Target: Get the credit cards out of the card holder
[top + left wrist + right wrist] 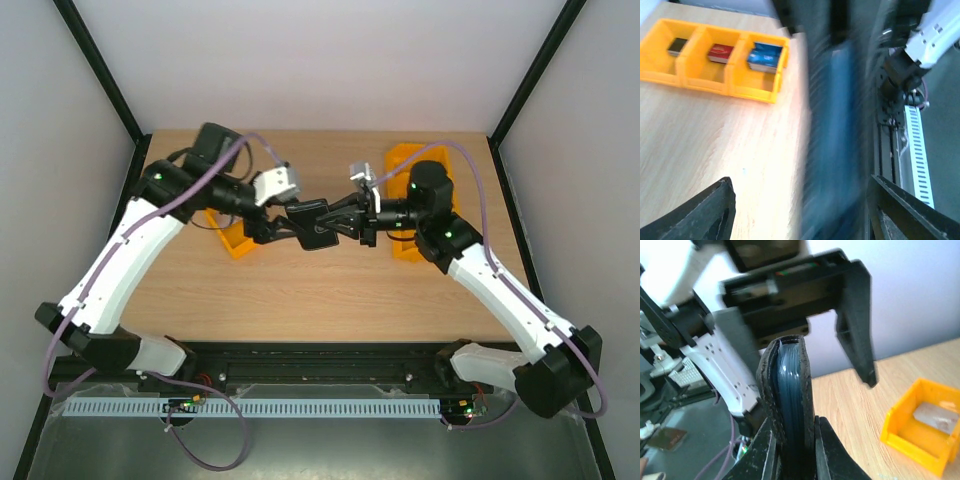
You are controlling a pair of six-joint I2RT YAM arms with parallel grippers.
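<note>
Risk: card holder [785,390] could slip or twist free, pinched along one edge only by right gripper [792,450] | Grip: right gripper clamped on card holder, left gripper [800,200] spread apart around it | Place: card holder lifted above table [300,290] centre, between both grippers, cards [790,370] tucked inside

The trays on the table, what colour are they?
Orange trays, best seen in the left wrist view.

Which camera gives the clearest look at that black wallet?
The right wrist view: the wallet is in its lower middle, edge-on, clamped in the right gripper. The top view shows a small dark shape between the arms; the left wrist view, a blue blur.
</note>
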